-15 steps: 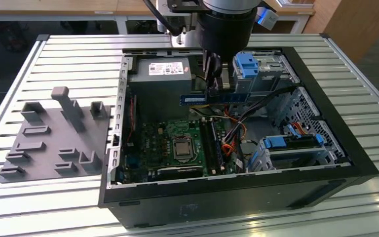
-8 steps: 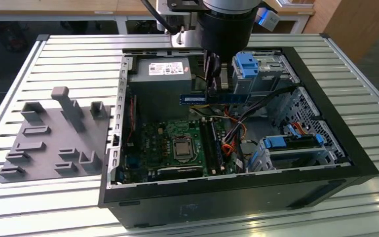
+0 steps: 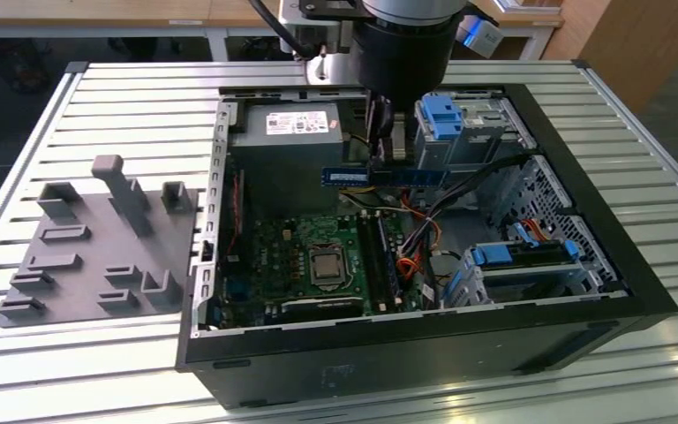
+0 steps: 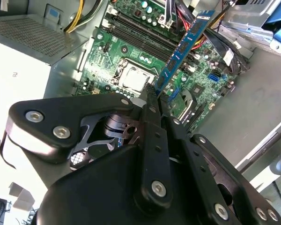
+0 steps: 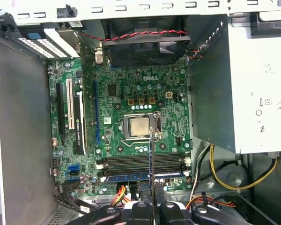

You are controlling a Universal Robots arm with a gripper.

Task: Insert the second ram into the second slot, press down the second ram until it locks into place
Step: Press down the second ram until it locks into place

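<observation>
The hand (image 4: 152,99) is clamped on the second ram (image 4: 185,44), which hangs above the motherboard (image 5: 131,93) inside the open case — light, stiff, thin, likely fragile, so best pinched across its flat faces.

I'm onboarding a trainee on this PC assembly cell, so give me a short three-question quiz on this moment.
1. True or false: the second ram is already seated in the motherboard.
2. What does the gripper hold? A) a cable B) the second ram C) nothing
3. Fill in: the grey fixture plate lies outside the computer case, on the exterior view's ____.
Key: 1 false, it hangs above the board in the gripper; 2 B; 3 left.
</observation>
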